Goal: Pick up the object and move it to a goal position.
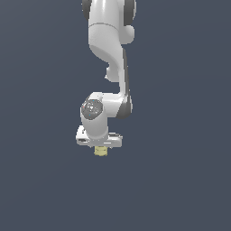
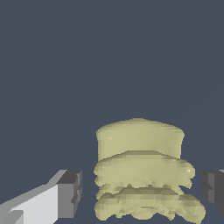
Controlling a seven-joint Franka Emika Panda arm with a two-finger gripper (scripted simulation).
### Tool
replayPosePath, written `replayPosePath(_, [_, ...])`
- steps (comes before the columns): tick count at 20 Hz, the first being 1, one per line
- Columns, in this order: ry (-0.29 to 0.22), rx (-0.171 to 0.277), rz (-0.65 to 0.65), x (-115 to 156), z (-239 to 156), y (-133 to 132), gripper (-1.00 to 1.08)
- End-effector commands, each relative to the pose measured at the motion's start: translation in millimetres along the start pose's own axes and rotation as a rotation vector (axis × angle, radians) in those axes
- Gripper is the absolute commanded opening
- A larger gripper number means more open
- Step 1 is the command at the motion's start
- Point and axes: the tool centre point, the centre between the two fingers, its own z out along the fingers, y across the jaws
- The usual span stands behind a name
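Wrist view, nearest first: the lump [image 2: 142, 170], pale yellow-olive with three bumpy stacked layers, sits between the two dark finger pads [image 2: 70, 194] of the tool [image 2: 142, 192]. One pad is on a white finger coming in from one side, the other pad just shows at the opposite frame edge. A clear gap of dark background is visible on each side of the lump, so the pads are apart from it, not touching. Tool is spread wide, wider than the lump, holding nothing. Behind the lump only flat dark blue-grey worktop [image 2: 109, 57].

Exterior view: the tool [image 1: 100, 149] points straight down, white body set crosswise, the lump [image 1: 100, 151] peeking out directly under it as a small yellow patch, mostly hidden by the tool body. Whether the lump rests on the worktop [image 1: 180, 180] cannot be told; no shadow or edge shows. Above the tool the wrist joint with a grey round cap faces the camera, then the white arm [image 1: 110, 49] rises nearly upright, bending slightly, and leaves the frame's upper edge.
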Motion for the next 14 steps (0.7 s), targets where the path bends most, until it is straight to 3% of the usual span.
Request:
replayPosePath(1, [0.0,0.0,0.0,-0.3,11.9,0.2,1.0])
replayPosePath(7, [0.0,0.0,0.0,1.2,18.8,0.4,1.0])
replayPosePath(8, [0.0,0.0,0.0,1.2,18.8,0.4,-1.0])
replayPosePath(14, [0.0,0.0,0.0,1.2,18.8,0.4,-1.0])
